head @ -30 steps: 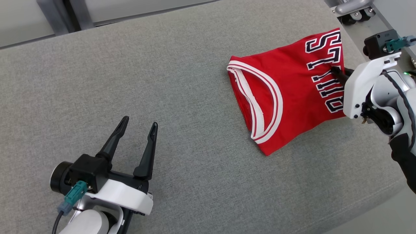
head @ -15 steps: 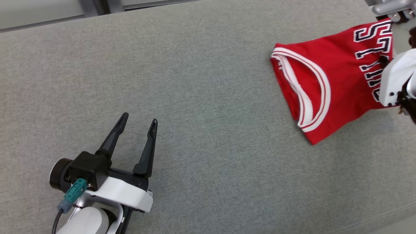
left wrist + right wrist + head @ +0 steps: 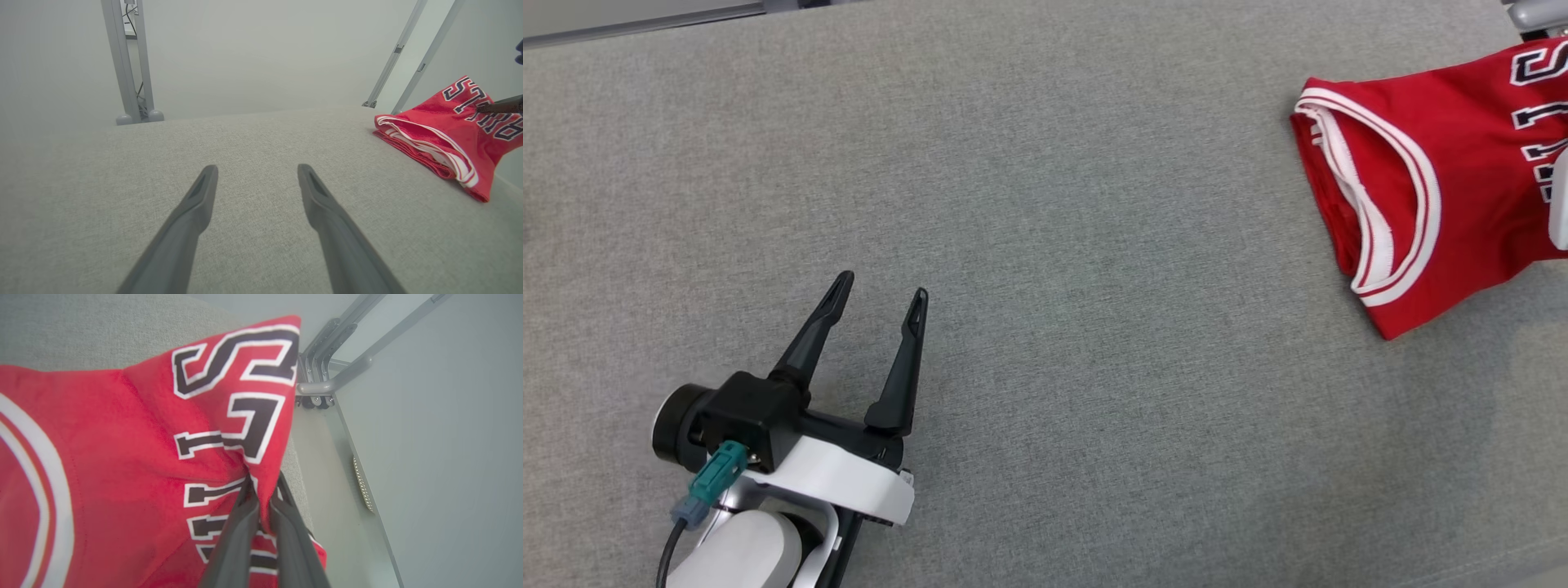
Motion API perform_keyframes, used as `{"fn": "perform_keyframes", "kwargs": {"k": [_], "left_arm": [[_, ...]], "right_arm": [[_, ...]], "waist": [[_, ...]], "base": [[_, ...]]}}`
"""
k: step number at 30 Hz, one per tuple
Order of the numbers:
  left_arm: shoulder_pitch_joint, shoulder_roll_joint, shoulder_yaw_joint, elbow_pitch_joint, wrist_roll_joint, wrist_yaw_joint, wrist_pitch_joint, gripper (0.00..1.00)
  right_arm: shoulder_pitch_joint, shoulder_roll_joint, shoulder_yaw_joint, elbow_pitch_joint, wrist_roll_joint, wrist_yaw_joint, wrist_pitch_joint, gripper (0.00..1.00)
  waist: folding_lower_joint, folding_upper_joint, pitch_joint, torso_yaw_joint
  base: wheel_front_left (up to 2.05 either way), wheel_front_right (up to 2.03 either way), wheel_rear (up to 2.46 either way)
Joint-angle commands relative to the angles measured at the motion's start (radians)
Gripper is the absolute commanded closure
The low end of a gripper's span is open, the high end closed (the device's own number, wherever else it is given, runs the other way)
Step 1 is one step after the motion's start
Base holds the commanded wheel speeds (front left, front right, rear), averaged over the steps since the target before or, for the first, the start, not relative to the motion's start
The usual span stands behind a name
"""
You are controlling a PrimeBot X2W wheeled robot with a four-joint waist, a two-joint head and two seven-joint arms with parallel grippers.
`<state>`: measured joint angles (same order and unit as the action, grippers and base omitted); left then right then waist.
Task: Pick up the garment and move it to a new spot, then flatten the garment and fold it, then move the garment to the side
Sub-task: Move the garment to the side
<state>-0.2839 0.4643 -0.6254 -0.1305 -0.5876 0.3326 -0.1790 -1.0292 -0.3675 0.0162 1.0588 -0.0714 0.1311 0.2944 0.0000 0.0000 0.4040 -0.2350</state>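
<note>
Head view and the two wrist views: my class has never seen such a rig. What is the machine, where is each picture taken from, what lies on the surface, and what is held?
This is a wheeled robot with two arms. Each arm ends in an end effector with two long dark fingers. The head view looks down from a camera on the robot's head. Each wrist view looks along one arm's own fingers. A red jersey with white trim and dark letters lies folded near the right edge of a grey cloth-covered surface. The left end effector is open, holds nothing and is well apart from the jersey. The right end effector is shut on the jersey's lettered edge, pinching the cloth.
</note>
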Motion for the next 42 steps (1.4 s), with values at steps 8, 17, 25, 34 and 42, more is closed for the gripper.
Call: {"fn": "perform_keyframes", "kwargs": {"k": [8,17,25,34,42], "left_arm": [[-0.036,0.003,-0.005,-0.016,0.015,0.0,0.006,0.0],[-0.036,0.01,-0.006,-0.02,0.016,0.006,0.008,0.0],[-0.035,0.011,-0.008,-0.017,0.013,0.011,0.008,0.0],[-0.007,0.004,-0.008,0.005,-0.007,0.009,-0.008,0.0],[0.073,-0.011,0.015,0.045,-0.052,0.019,-0.043,0.0]], "right_arm": [[0.024,0.0,-0.175,-0.017,-0.183,-0.001,0.036,1.0],[0.065,0.076,-0.341,-0.094,-0.362,-0.001,0.047,0.0],[0.078,0.133,-0.428,-0.139,-0.468,-0.001,0.042,0.0],[0.056,0.189,-0.435,-0.11,-0.509,-0.001,-0.016,0.0],[0.024,0.254,-0.387,0.019,-0.366,-0.001,-0.165,0.0]], "waist": [[0.0,0.0,0.019,0.041],[0.0,0.0,0.025,0.063],[0.0,0.0,0.017,0.064],[0.0,0.0,-0.045,0.044],[0.0,0.0,-0.209,0.039]], "base": [[0.0,0.0,0.0],[0.0,0.0,0.0],[0.0,0.0,0.0],[0.0,0.0,0.0],[0.0,0.0,0.0]]}}
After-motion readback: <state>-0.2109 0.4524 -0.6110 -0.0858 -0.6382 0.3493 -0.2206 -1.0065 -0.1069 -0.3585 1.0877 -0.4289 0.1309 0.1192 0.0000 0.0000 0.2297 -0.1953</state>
